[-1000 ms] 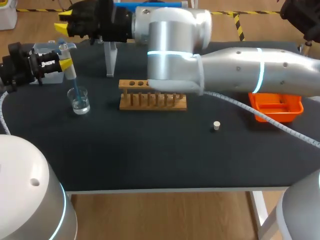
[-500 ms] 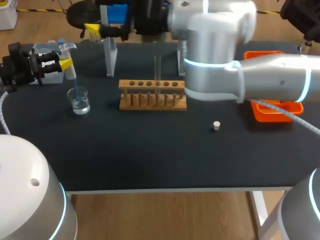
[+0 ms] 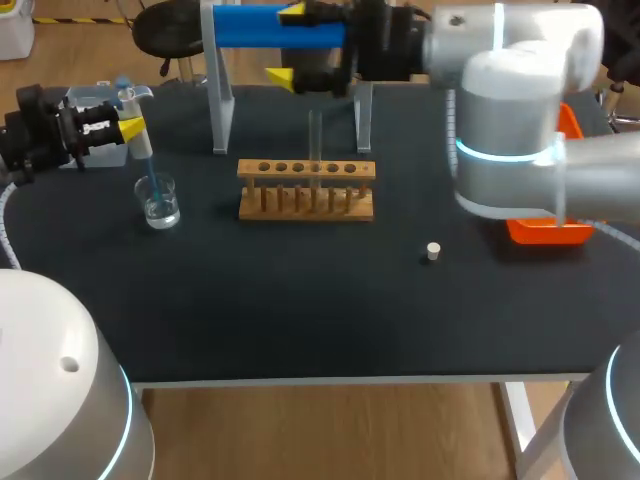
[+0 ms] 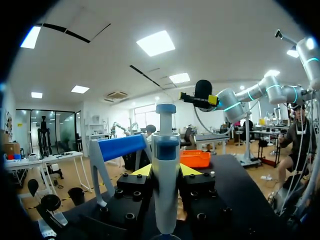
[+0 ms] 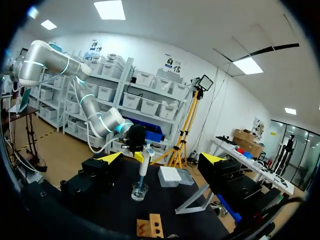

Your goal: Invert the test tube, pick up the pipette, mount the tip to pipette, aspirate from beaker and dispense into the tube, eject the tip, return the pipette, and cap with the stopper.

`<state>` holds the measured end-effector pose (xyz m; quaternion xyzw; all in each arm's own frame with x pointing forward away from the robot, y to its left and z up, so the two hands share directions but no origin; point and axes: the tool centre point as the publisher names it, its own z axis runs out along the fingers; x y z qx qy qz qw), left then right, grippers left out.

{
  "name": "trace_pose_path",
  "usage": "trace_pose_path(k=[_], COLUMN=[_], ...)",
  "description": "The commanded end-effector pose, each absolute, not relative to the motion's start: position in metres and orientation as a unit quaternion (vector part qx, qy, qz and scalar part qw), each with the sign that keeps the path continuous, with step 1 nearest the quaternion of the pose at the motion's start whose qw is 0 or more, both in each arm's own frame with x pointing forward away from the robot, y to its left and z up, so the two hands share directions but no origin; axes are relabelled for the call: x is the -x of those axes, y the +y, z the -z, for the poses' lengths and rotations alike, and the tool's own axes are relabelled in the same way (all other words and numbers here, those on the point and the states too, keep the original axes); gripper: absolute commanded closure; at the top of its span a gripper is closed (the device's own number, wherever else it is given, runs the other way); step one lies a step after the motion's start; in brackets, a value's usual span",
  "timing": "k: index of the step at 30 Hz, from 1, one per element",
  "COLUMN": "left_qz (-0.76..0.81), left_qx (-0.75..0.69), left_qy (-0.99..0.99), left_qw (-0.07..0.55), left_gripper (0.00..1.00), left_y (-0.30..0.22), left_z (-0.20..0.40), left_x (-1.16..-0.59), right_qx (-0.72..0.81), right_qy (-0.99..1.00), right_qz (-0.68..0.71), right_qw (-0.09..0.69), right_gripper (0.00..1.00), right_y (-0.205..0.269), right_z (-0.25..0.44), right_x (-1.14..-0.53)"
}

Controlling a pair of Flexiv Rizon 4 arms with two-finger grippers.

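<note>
Near edge of the worktop first: small pale stopper lying on its own, right of centre. Further in, mid-worktop, a wooden rack w/ a row of holes. Clear test tube stands upright in one of the middle holes. Level w/ the rack but toward the left edge, a glass beaker w/ clear liquid in the bottom. By the right edge sits an orange tray, partly hidden by my right arm.

Left end effector hangs just above the beaker, clamped on the pipette from both sides. Wrist view agrees: yellow pads tight vs the barrel. Pipette is vertical, blue pipette tip reaching down inside the beaker; can't tell if it meets the liquid. White tip box just beyond the beaker, near the far-left corner.

Far edge: pipette stand, a blue bar on white legs. Right end effector is up beside that bar, above & behind the rack, fingers spread wide. From its own wrist view, beaker & pipette lie ahead, well apart from it.
</note>
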<state>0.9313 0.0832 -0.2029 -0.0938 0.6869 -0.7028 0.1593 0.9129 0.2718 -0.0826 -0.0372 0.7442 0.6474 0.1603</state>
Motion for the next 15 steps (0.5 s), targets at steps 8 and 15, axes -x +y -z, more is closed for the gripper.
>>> trace_pose_path(k=[8,15], left_qz=[0.702,0.702], left_qx=[0.094,0.094], left_qy=[0.687,0.687], left_qw=[0.16,0.16], left_gripper=[1.0,1.0], left_y=[0.083,0.083], left_z=[0.202,0.202], left_x=[-0.93,-0.93], right_qx=[0.067,0.078], right_qy=[0.765,0.78], right_qz=[-0.629,-0.613], right_qw=[0.12,0.1], right_gripper=[0.0,0.0], right_y=[0.176,0.17], right_z=[0.11,0.139], right_x=[-0.917,-0.924])
